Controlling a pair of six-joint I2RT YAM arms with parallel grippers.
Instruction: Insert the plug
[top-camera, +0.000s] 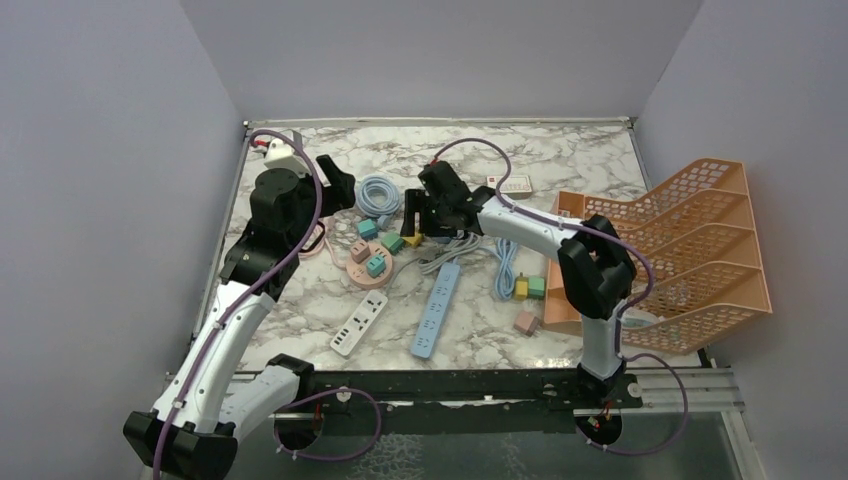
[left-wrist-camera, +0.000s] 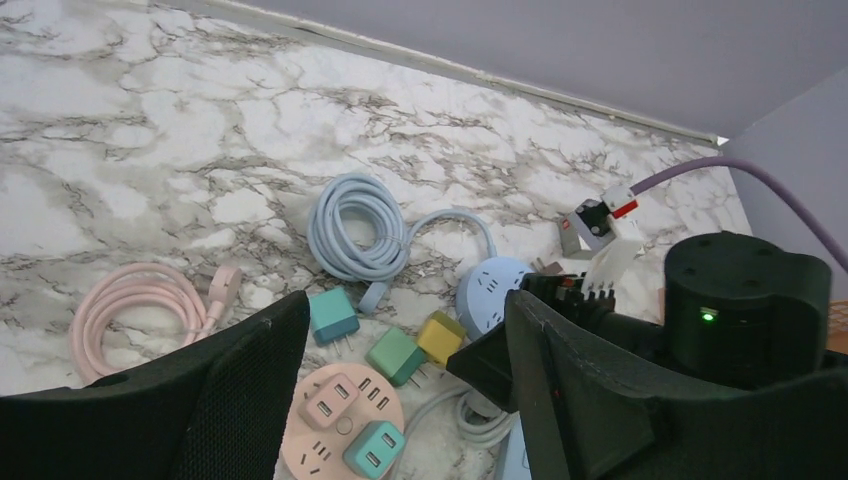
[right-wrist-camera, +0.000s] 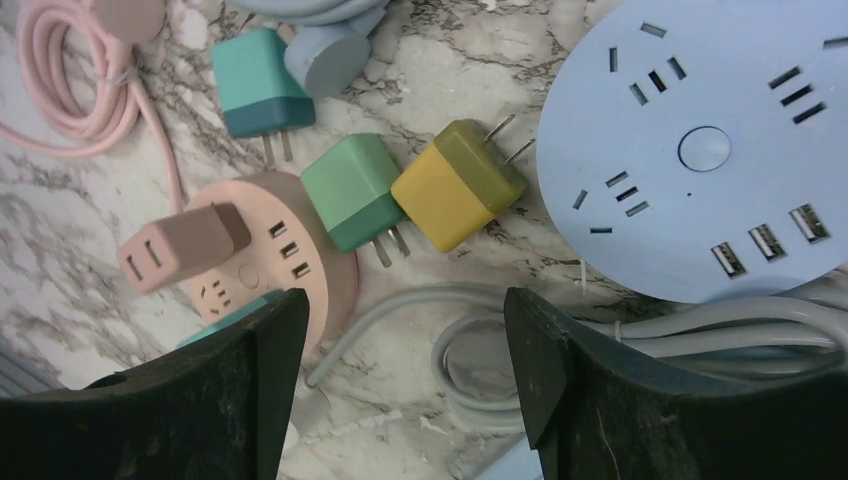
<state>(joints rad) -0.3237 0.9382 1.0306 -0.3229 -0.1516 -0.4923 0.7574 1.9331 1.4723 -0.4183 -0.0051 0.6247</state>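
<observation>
Three loose plugs: teal plug (right-wrist-camera: 255, 80), green plug (right-wrist-camera: 352, 190) and yellow plug (right-wrist-camera: 455, 185) lie on their sides on the marble table (right-wrist-camera: 60, 250), between the pink round socket (right-wrist-camera: 300, 265) and the blue round socket (right-wrist-camera: 700, 150).
Already seated: a brown-pink plug (right-wrist-camera: 185, 245) stands in the pink round socket.
Likely target: green or yellow, which lie closest under the right gripper (right-wrist-camera: 400, 330) and appear to touch each other.
Right jaws: spread wide with nothing between them, hovering above the plugs.
Left jaws: the left gripper (left-wrist-camera: 405, 330) is also spread wide and empty, and sits higher and off to the side.
Weight and feel: probably light. The bodies look like hard, smooth plastic that will not give, so a cube may twist or slip between the pads.
Weak part: two thin metal prongs that could bend if knocked.
Where to hold: two opposite flat faces of the body, mid-height, leaving the prongs free.
Nearby snag: the grey cable (right-wrist-camera: 520, 330) lies just beside them.
</observation>
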